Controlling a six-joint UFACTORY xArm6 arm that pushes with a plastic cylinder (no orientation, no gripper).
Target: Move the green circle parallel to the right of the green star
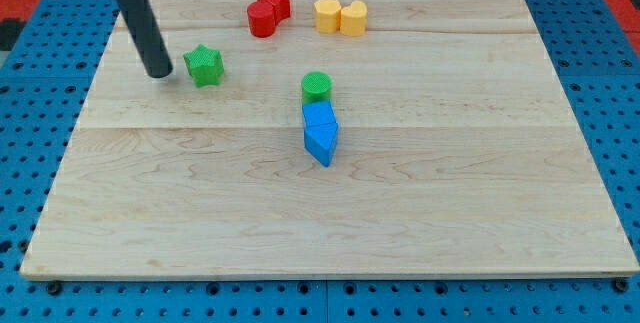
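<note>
Nearest the frame's lower edge, the pale wooden table (330,243) shows only bare planks, and it rests on a blue pegboard (30,163) that borders it on every side. Just left of the frame's centre lie two blue blocks pressed together: a blue wedge-like block (322,144) pointing toward the bottom of the frame, and a blue block (319,117) of unclear shape touching it from above. Directly above that, the green circle (316,87) stands upright, touching or all but touching the upper blue block. Further toward the upper left of the frame sits the green star (204,65), well apart from the green circle and a little higher in the picture, so the circle lies to the star's right and slightly lower. Just beside the star on its left, my tip (159,73) meets the table, with a narrow strip of wood showing between tip and star; the dark rod rises from it toward the top-left corner. No pincer shows on this arm, so its state cannot be told. Along the top of the frame, a red cylinder (262,19) touches a red star-like block (276,2), and to their right a yellow block (327,13) touches a yellow heart-shaped block
</note>
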